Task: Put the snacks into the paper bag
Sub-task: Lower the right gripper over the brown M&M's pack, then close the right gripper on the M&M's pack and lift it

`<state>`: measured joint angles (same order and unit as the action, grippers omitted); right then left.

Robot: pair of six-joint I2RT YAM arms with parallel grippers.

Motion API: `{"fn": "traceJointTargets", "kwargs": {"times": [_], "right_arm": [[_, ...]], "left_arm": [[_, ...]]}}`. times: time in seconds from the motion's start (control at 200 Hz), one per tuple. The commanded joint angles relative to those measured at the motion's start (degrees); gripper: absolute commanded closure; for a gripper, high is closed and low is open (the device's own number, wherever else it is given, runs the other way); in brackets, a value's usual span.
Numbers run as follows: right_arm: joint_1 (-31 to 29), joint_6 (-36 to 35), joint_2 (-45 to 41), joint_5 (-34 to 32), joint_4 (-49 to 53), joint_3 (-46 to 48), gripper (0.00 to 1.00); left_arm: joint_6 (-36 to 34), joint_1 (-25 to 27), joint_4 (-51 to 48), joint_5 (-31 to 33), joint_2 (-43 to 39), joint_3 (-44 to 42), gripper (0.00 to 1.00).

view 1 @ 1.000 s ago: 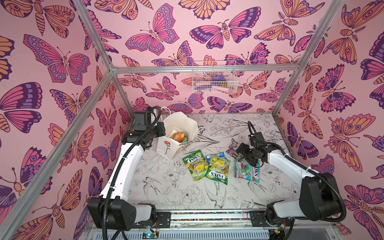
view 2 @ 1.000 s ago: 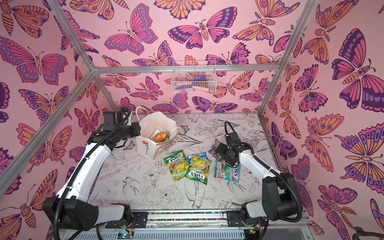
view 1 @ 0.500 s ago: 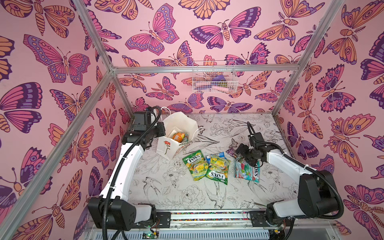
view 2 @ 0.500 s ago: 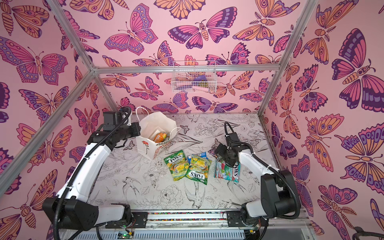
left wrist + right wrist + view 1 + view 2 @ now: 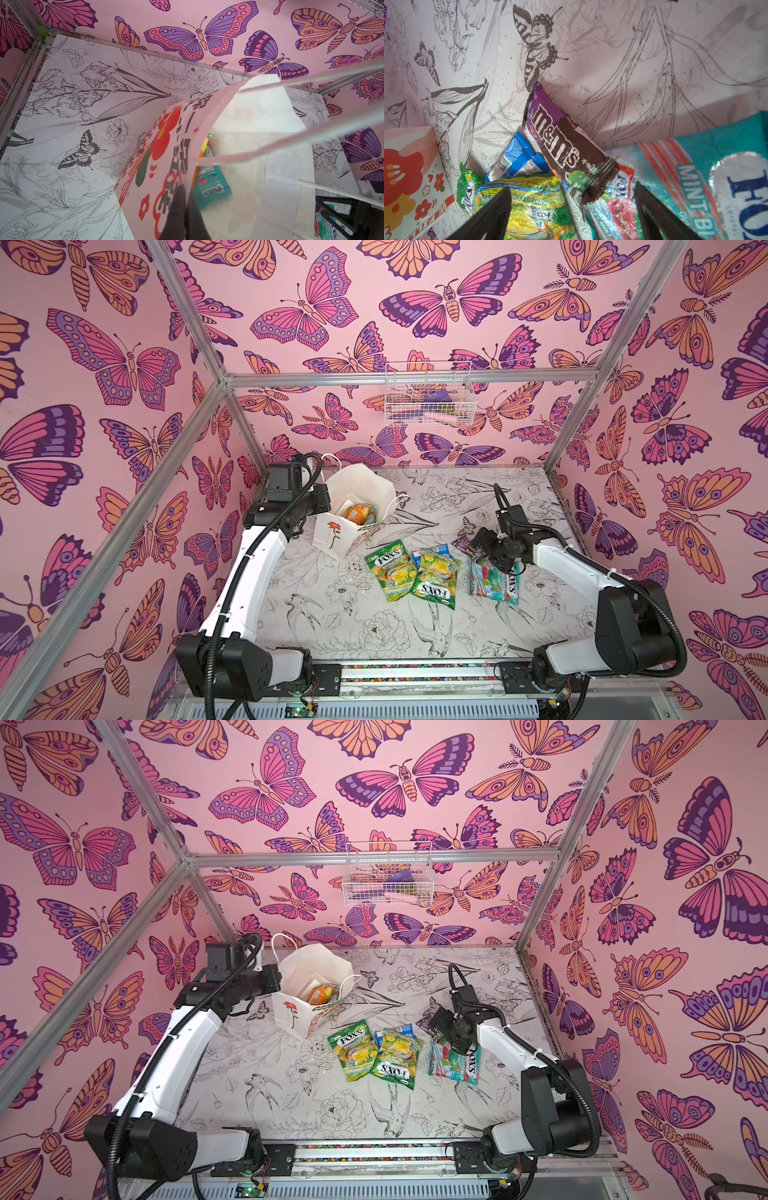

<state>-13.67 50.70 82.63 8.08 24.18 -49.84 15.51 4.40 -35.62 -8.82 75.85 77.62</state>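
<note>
The white paper bag (image 5: 332,533) stands open at the back left, and my left gripper (image 5: 322,494) is shut on its rim (image 5: 184,192). Inside lie an orange packet (image 5: 357,513) and a teal FOX'S packet (image 5: 212,185). On the table lie two green-yellow FOX'S bags (image 5: 388,570) (image 5: 434,578), a small blue-white packet (image 5: 517,158), a teal FOX'S bag (image 5: 494,585) and a dark purple m&m's wrapper (image 5: 550,133). My right gripper (image 5: 572,186) hangs open just above the wrapper's near end, with nothing between its fingers.
A white wire basket (image 5: 428,398) with a few items hangs on the back wall. Pink butterfly walls and aluminium posts close the table in on three sides. The bag's cord handles (image 5: 291,135) cross the left wrist view.
My right gripper has crept slightly left over the purple wrapper, staying open. The left arm and the paper bag have not moved.
</note>
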Motion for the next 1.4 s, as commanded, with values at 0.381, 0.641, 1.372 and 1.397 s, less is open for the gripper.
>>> {"fn": "traceJointTargets", "kwargs": {"times": [0.381, 0.641, 1.372, 1.397], "right_arm": [[0.6, -1.7, 4.4, 0.6, -4.1, 0.2, 0.27], [0.7, -1.3, 5.5, 0.3, -5.6, 0.8, 0.45], [0.7, -1.1, 1.9, 0.9, -7.2, 2.6, 1.0], [0.7, -1.1, 1.6, 0.9, -7.1, 2.6, 1.0]], "left_arm": [[0.1, -0.6, 1.7, -0.3, -1.3, -0.5, 1.0], [0.1, -0.6, 1.7, -0.4, -1.4, -0.5, 1.0], [0.1, -0.6, 1.7, -0.8, -1.2, -0.5, 1.0], [0.2, -0.7, 1.7, -0.7, -1.3, -0.5, 1.0]]}}
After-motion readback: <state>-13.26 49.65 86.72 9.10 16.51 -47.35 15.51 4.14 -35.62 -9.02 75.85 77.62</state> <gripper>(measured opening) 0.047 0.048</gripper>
